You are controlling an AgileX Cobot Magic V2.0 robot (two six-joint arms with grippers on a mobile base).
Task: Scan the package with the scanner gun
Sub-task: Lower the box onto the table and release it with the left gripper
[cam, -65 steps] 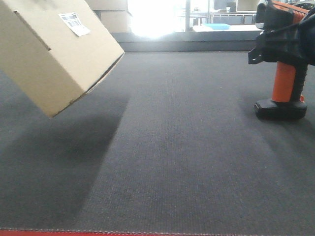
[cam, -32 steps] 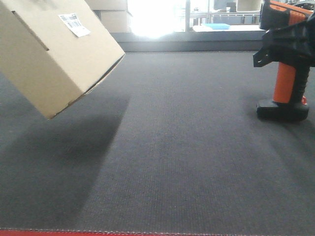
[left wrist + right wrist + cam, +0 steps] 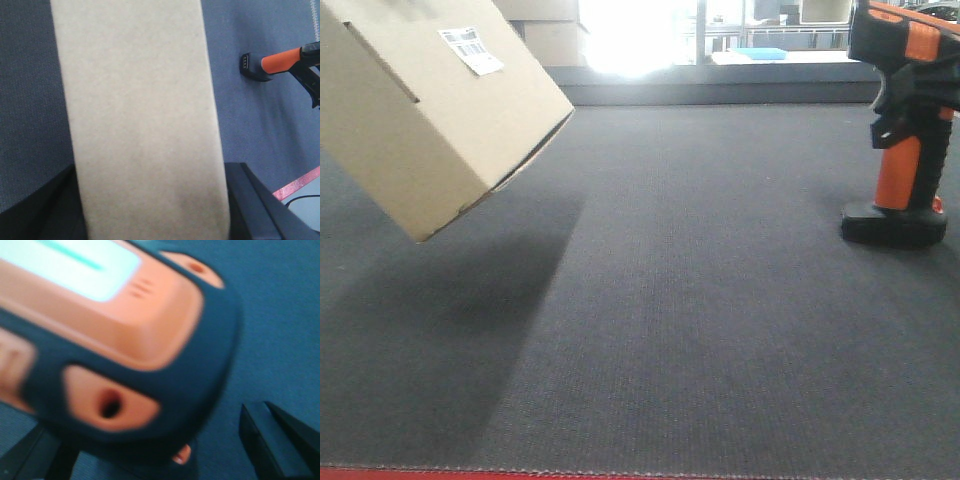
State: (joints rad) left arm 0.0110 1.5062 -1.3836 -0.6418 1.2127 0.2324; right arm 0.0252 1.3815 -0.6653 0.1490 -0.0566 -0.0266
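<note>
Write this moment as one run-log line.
package: lifted, tilted | left gripper: shut on package | scanner gun: upright on mat | right gripper: state unclear

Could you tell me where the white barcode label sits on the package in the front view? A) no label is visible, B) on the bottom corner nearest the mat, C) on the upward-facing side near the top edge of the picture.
C: the white barcode label lies on the upward-tilted face of the package, near the picture's top.

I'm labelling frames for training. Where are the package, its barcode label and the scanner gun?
package point(image 3: 430, 130), front view, on its lit tan side face
barcode label point(image 3: 471, 48), front view, mid-label
scanner gun point(image 3: 897, 172), front view, on its orange handle
</note>
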